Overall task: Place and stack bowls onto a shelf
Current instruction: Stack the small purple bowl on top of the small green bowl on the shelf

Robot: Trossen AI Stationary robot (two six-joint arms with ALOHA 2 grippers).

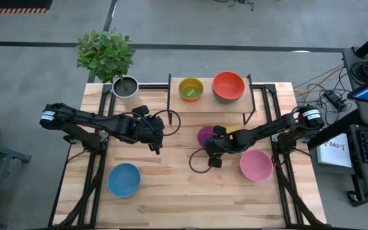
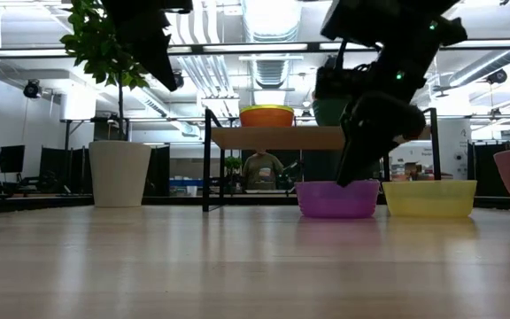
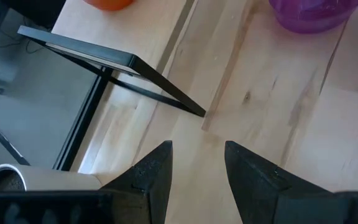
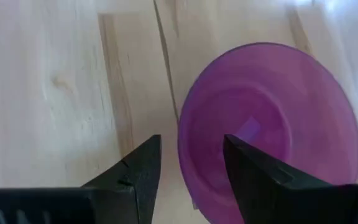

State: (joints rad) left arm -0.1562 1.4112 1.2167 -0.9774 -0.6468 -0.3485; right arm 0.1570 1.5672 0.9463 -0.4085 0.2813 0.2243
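Right gripper (image 4: 185, 180) is over the near rim of the purple bowl (image 4: 269, 134), fingers apart, one finger outside the rim and one above the bowl's inside; not clamped on it. In the high view the purple bowl (image 1: 205, 135) sits on the counter (image 1: 171, 191) just in front of the shelf (image 1: 208, 102), with the yellow bowl (image 2: 429, 198) just beside it toward the right arm's side. Pink bowl (image 1: 256, 165) lies near the right arm, closer to the counter's front.

Left gripper (image 3: 197, 168) hovers above the counter left of centre, fingers apart, holding nothing; the shelf's black leg (image 3: 135, 81) is ahead of it.

On the shelf: the orange bowl (image 1: 191, 89) with the green bowl nested inside, and the red bowl (image 1: 228, 85) sitting on the teal one. Blue bowl (image 1: 124, 179) sits at the counter's front left. A white plant pot (image 1: 125, 87) stands at the back left.
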